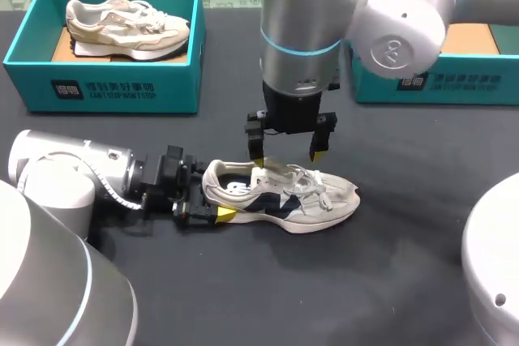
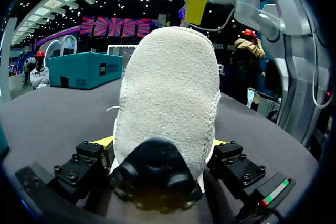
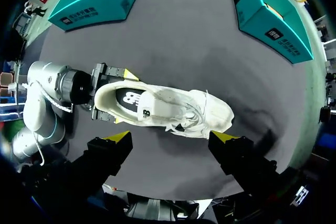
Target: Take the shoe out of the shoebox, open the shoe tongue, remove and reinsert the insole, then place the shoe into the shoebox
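Note:
A white and navy shoe (image 1: 284, 196) lies on its sole on the dark table, toe to the right. My left gripper (image 1: 212, 198) is shut on its heel, one yellow-tipped finger on each side (image 2: 161, 142). The grey suede heel (image 2: 168, 93) fills the left wrist view. From above, the shoe (image 3: 168, 108) shows a dark insole (image 3: 130, 97) and its tongue folded back over part of it. My right gripper (image 1: 288, 151) hangs open just above the shoe's opening, touching nothing (image 3: 170, 139). A teal shoebox (image 1: 438, 79) stands at the back right, partly hidden by my right arm.
A second teal shoebox (image 1: 101, 79) at the back left holds a beige and white shoe (image 1: 126, 26). Both boxes also show in the right wrist view (image 3: 100, 6) (image 3: 273, 19). Dark tabletop (image 1: 324, 297) stretches in front of the shoe.

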Controlling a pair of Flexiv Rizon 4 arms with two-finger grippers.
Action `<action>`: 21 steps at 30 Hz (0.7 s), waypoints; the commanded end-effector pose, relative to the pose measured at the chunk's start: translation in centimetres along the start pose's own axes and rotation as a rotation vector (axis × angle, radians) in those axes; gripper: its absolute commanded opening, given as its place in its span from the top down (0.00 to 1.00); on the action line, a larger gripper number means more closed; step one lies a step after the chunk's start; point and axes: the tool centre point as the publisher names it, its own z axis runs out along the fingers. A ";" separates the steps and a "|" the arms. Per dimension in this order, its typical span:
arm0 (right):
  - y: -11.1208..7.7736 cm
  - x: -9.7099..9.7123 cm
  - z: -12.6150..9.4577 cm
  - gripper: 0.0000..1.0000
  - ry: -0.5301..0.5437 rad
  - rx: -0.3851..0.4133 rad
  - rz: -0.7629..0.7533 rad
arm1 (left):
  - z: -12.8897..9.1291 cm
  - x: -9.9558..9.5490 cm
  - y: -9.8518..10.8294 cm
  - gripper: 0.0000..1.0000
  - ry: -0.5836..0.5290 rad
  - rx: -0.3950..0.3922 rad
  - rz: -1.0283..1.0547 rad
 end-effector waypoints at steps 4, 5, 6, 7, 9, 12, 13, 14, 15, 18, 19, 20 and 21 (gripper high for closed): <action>0.6 1.2 0.7 0.00 -0.074 0.012 -0.002 | 0.1 0.0 0.2 1.00 -0.002 -0.002 0.000; 0.6 1.2 0.7 0.00 -0.074 0.012 -0.002 | 0.1 0.0 0.2 1.00 -0.002 -0.002 0.000; 0.6 1.2 0.7 0.00 -0.074 0.012 -0.002 | 0.1 0.0 0.2 1.00 -0.002 -0.002 0.000; 0.6 1.2 0.7 0.00 -0.074 0.012 -0.002 | 0.1 0.0 0.2 1.00 -0.002 -0.002 0.000; 0.9 1.9 0.9 0.00 -0.147 0.046 0.020 | 0.1 0.0 0.2 1.00 -0.002 -0.002 0.000; 1.1 2.5 1.0 0.00 -0.214 0.061 0.092 | 0.1 0.0 0.2 1.00 -0.002 -0.002 0.000; 1.1 2.7 1.0 0.00 -0.234 0.066 0.113 | 0.1 0.0 0.2 1.00 -0.002 -0.002 0.000; 1.1 2.9 1.1 0.00 -0.249 0.068 0.124 | 0.1 0.0 0.2 1.00 -0.002 -0.002 0.000; 1.1 3.1 1.1 0.00 -0.260 0.063 0.140 | 0.1 0.0 0.2 1.00 -0.002 -0.002 0.000; 1.0 3.7 1.3 0.00 -0.288 0.055 0.186 | 0.1 0.0 0.2 1.00 -0.002 -0.002 0.000; 1.0 3.8 1.4 0.00 -0.303 0.058 0.202 | 0.1 0.0 0.2 1.00 -0.002 -0.002 0.000; 1.0 4.0 1.5 0.00 -0.316 0.055 0.206 | 0.1 0.0 0.2 1.00 -0.002 -0.002 0.000; 1.1 4.1 1.6 0.00 -0.321 0.041 0.208 | 0.1 0.0 0.2 1.00 -0.002 -0.002 0.000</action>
